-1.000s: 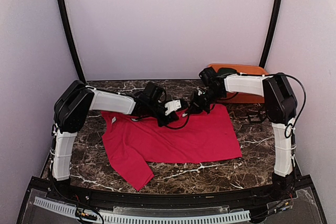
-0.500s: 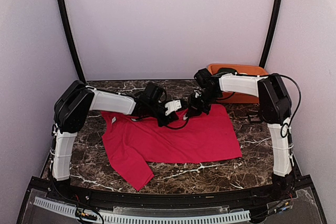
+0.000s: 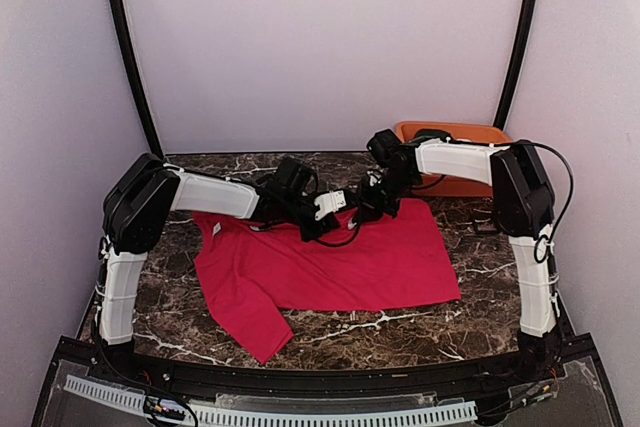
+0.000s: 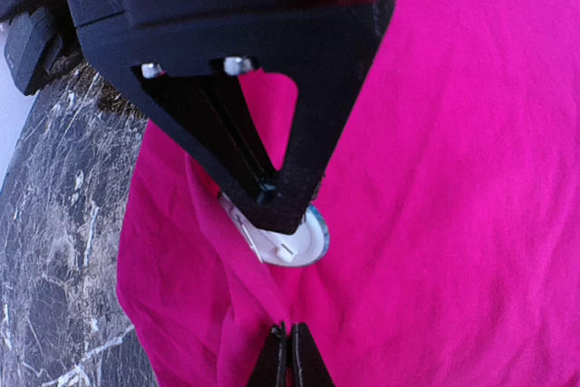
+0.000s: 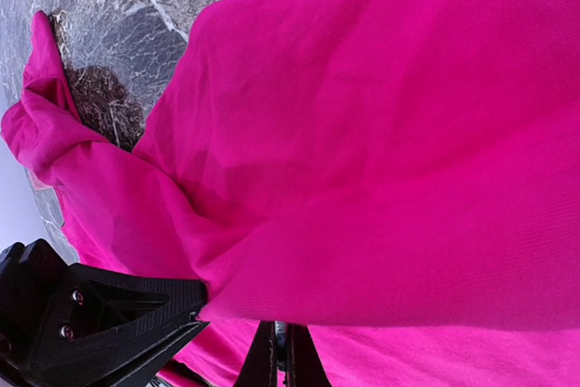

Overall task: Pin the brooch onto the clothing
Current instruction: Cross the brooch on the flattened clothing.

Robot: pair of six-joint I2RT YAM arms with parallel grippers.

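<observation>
The red T-shirt point(image 3: 340, 262) lies spread on the marble table. My left gripper point(image 3: 335, 215) is at its far edge, shut on a raised fold of the red cloth point(image 4: 453, 178); its fingertips point(image 4: 283, 362) pinch the fold. My right gripper point(image 3: 362, 207) comes in from the right and is shut on a round white brooch point(image 4: 304, 240), held back side up against the cloth just beyond the fold. In the right wrist view the shirt point(image 5: 381, 133) drapes over my right gripper point(image 5: 281, 355) and hides most of the brooch. The left gripper's fingers point(image 5: 109, 310) show at the lower left.
An orange tray point(image 3: 470, 132) stands at the back right, with a dark item point(image 3: 432, 134) in it. Bare marble table point(image 3: 400, 332) lies in front of the shirt. Walls and black frame posts close in the sides.
My right arm has shifted slightly left, its fingertips staying close to the left gripper at the shirt's far edge. The left arm and shirt have hardly moved.
</observation>
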